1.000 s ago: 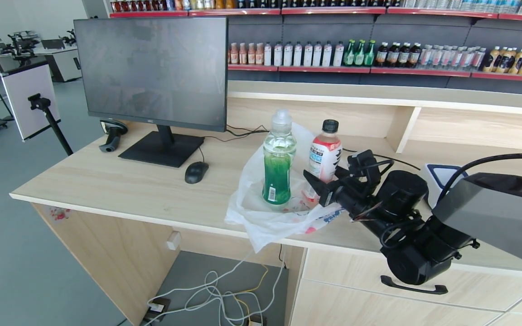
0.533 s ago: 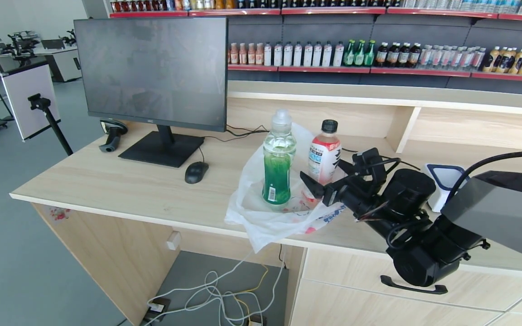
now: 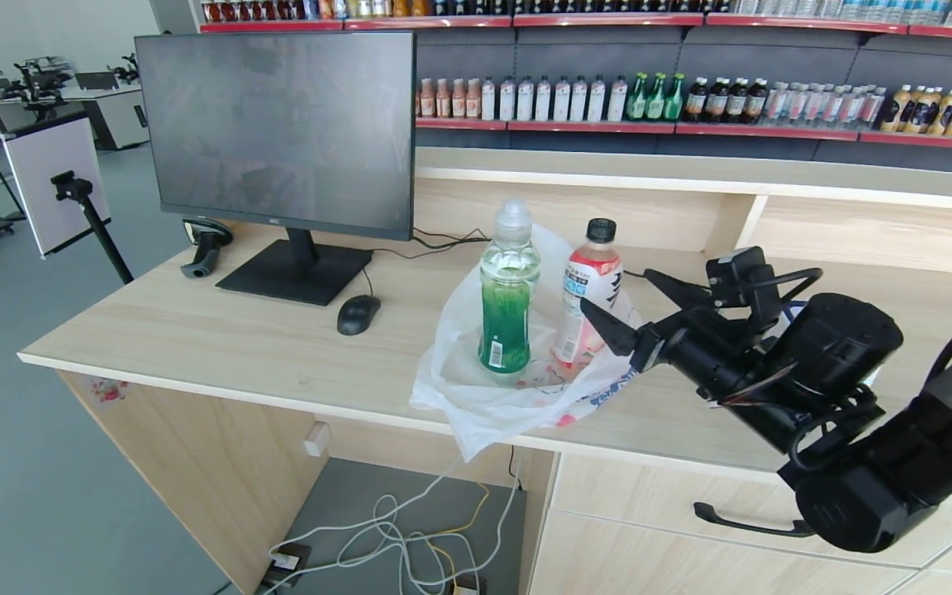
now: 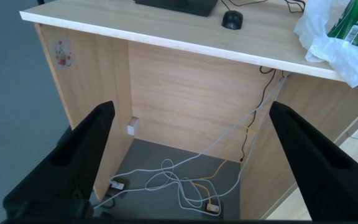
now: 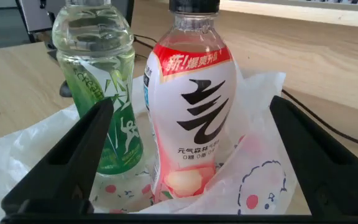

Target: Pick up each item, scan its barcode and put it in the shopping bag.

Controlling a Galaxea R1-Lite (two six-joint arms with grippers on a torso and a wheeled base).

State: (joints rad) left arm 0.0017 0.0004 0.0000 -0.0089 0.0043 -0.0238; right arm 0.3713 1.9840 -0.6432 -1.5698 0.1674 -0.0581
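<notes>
Pink bottle (image 3: 590, 285) upright in bag (image 3: 476, 401) — right hand (image 3: 616, 289) spread.

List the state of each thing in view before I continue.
White plastic shopping bag: spread open on the counter.
Green-labelled clear plastic bottle: upright, capped, on the bag.
Pink-labelled bottle with black cap: upright, on the bag.
Right gripper: open, empty.
Left gripper: open, empty.
Black monitor: screen dark.
</notes>
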